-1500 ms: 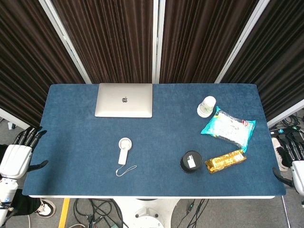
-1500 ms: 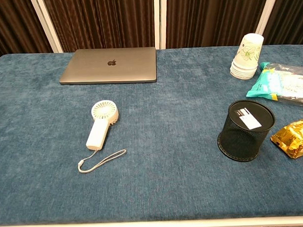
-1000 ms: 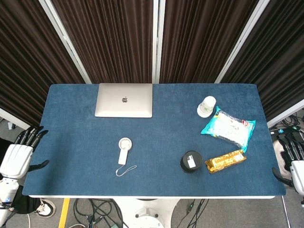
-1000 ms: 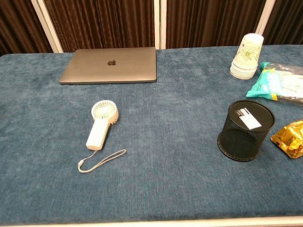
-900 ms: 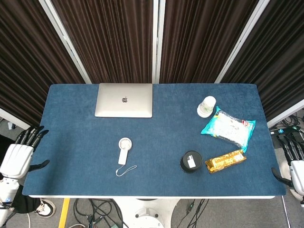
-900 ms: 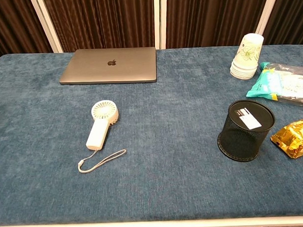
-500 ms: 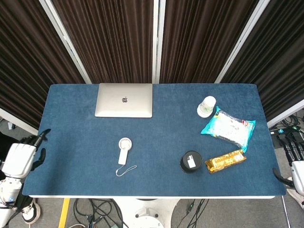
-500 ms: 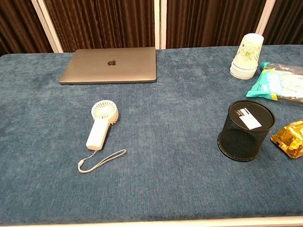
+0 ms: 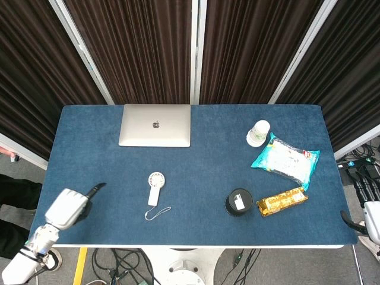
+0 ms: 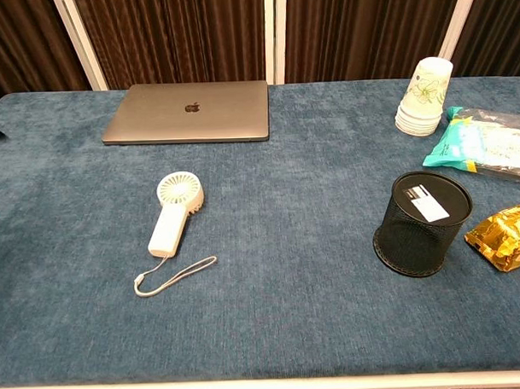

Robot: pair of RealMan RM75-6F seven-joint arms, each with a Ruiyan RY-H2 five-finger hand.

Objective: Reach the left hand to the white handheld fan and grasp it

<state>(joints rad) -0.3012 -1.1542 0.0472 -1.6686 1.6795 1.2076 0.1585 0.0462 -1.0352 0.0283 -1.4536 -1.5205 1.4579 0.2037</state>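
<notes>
Hovering over the table's (image 9: 196, 231) near left corner, the left hand (image 9: 66, 207) holds nothing and touches nothing — one dark fingertip points toward the fan (image 9: 155, 188), but how wide its fingers spread I cannot tell. The fan lies flat, well right of that hand, its strap (image 9: 158, 212) trailing toward the near edge. Far right of the fan, the right hand (image 9: 371, 221) shows only partly — its spread unclear.

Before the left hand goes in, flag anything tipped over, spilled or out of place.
One oddity: the black mesh cup stands mouth down, a white label on its base. The white handheld fan lies flat, its strap loose; nothing looks spilled or damaged.
</notes>
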